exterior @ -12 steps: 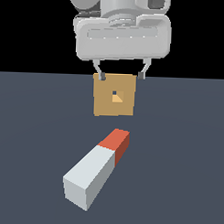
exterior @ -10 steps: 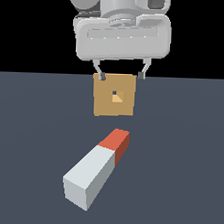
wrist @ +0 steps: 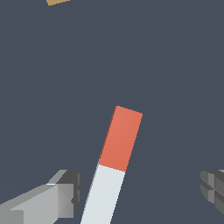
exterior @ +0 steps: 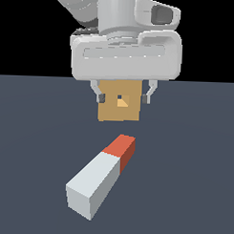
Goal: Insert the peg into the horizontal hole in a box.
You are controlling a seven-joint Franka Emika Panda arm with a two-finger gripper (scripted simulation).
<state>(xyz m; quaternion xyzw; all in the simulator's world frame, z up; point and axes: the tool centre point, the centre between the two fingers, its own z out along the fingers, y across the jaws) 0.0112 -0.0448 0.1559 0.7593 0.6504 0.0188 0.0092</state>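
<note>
The peg [exterior: 101,175] lies flat on the dark floor, white with a red-orange end pointing toward the box. The wrist view shows it too [wrist: 113,162], lying between my fingers. The tan box [exterior: 119,106] stands behind it, its small dark hole [exterior: 119,97] near the face's centre. A corner of the box shows in the wrist view [wrist: 57,2]. My gripper [exterior: 122,97] hangs above the floor in front of the box, open and empty, well above the peg. Its fingertips [wrist: 65,192] stand wide apart on either side of the peg.
Dark grey floor [exterior: 193,179] surrounds the peg and box. The arm's large white hand body [exterior: 125,54] covers the top of the box in the exterior view.
My gripper has come lower and nearer to the camera, now covering the top of the box. The peg and box have not moved.
</note>
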